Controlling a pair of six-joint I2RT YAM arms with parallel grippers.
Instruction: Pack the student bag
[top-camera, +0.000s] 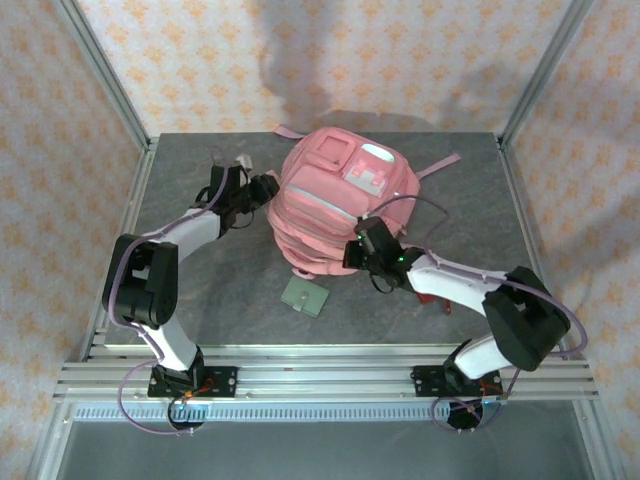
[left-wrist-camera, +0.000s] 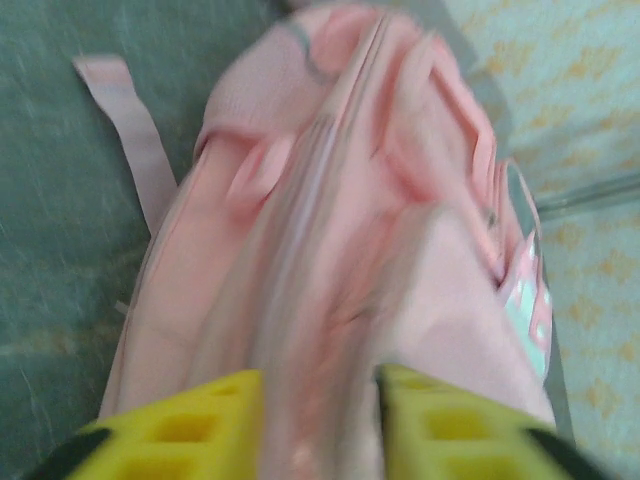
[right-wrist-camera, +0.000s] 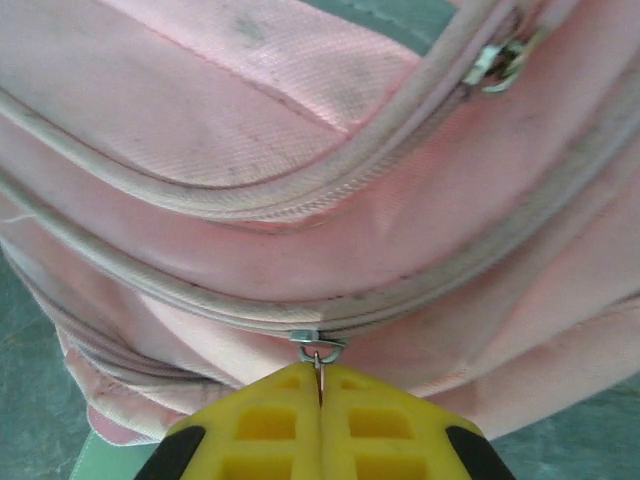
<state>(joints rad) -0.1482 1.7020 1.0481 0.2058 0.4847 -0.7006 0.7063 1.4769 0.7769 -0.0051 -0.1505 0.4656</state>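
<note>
The student bag (top-camera: 335, 195), a large pink backpack, lies in the middle of the grey table with its pale patch (top-camera: 366, 170) facing up. My left gripper (top-camera: 268, 188) is at its left side. In the left wrist view the yellow fingers (left-wrist-camera: 200, 430) stand apart, the left gripper (left-wrist-camera: 320, 425) open, with a blurred zip seam of the bag (left-wrist-camera: 330, 250) running up between them. My right gripper (top-camera: 358, 247) is at the bag's near edge. It (right-wrist-camera: 320, 385) is shut on the metal pull of a zip slider (right-wrist-camera: 318, 340) on the bag (right-wrist-camera: 300, 230).
A flat green card-like item (top-camera: 306, 296) lies on the table just in front of the bag. Pink straps trail out at the right (top-camera: 440, 165) and back left (left-wrist-camera: 125, 120). A second zip slider (right-wrist-camera: 500, 62) sits higher up. Metal frame posts (top-camera: 110, 75) flank the table.
</note>
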